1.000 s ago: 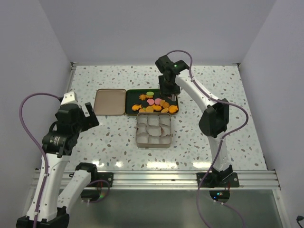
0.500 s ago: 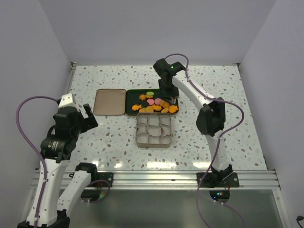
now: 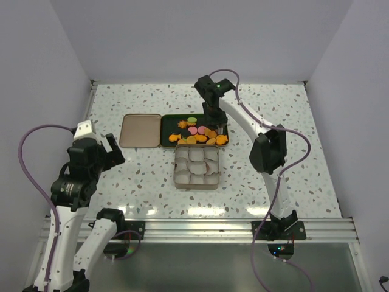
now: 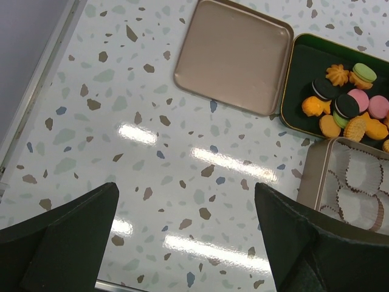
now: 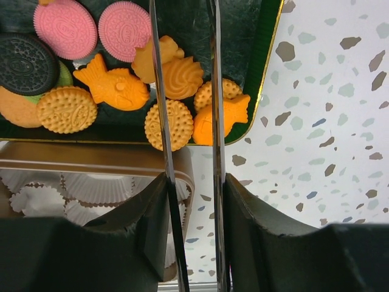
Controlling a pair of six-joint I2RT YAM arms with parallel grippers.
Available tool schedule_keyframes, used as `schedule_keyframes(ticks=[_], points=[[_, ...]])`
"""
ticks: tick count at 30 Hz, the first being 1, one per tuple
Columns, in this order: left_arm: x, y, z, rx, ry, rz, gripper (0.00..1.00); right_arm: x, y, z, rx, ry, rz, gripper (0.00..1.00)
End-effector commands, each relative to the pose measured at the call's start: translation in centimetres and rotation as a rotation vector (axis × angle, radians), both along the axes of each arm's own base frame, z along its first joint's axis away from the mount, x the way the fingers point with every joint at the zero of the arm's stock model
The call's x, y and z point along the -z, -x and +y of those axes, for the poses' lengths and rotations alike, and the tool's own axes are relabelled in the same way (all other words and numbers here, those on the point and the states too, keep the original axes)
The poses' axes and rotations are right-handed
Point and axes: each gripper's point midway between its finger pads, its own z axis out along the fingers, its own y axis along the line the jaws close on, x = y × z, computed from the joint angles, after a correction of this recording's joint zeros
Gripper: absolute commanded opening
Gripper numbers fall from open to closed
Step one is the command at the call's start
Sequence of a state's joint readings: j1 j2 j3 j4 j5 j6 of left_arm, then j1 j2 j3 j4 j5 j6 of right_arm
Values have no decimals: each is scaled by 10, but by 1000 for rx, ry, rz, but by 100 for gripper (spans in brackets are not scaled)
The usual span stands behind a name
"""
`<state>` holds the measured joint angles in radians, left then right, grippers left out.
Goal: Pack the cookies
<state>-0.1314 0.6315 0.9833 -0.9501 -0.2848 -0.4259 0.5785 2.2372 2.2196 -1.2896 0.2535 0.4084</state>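
The cookies (image 3: 197, 132), mostly orange with some pink, green and dark ones, lie in a dark green tray (image 3: 170, 125). My right gripper (image 3: 217, 126) hangs over the tray's right end. In the right wrist view its two thin blade fingers (image 5: 159, 121) stand a narrow gap apart above orange cookies (image 5: 176, 76); nothing is visibly clamped, and the right gripper (image 5: 180, 24) runs off the top edge. My left gripper (image 3: 112, 152) is wide open over bare table, left gripper (image 4: 185, 234) empty. The cookies (image 4: 343, 103) show at the upper right of that view.
A tan tin (image 3: 196, 182) lined with white paper cups sits just in front of the green tray; tan tin (image 5: 91, 159), tan tin (image 4: 316, 182). Its flat tan lid (image 3: 141, 129) lies left of the tray; lid (image 4: 234, 55). Walls close in on three sides.
My right gripper has sunk slightly over the tray and its blades have drawn closer together. The left arm has drifted a little toward the near-left.
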Motion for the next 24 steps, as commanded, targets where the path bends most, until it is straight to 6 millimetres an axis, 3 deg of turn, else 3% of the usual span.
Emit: schedule_keyframes(ticks=[1, 6, 11, 12, 14, 15, 16, 18, 19, 23, 24], points=[[-2, -8, 1, -1, -14, -17, 100, -41, -6, 0, -5, -32, -91, 34], [-1, -8, 2, -2, -17, -29, 100, -78, 7, -5, -5, -83, -141, 34], [0, -11, 0, 10, -23, -19, 100, -102, 29, -11, -9, -139, -160, 34], [2, -12, 0, 14, -23, -14, 100, -101, 37, -10, -15, -154, -140, 34], [2, -13, -2, 20, -22, -12, 100, -119, 50, -7, -29, -199, -172, 34], [3, -13, -1, 18, -22, -10, 100, -115, 59, -5, -36, -211, -150, 34], [3, -13, -2, 20, -22, -10, 100, -129, 68, -2, -54, -246, -180, 34], [2, -13, -2, 22, -22, -13, 100, -127, 89, 10, -92, -277, -163, 35], [2, -13, -2, 25, -21, -16, 100, -138, 98, 15, -109, -321, -183, 35], [-1, -11, -7, 52, -16, -35, 100, -142, 136, 35, -147, -376, -171, 36], [-1, -9, -8, 60, -18, -39, 100, -133, 145, 38, -154, -369, -148, 35]])
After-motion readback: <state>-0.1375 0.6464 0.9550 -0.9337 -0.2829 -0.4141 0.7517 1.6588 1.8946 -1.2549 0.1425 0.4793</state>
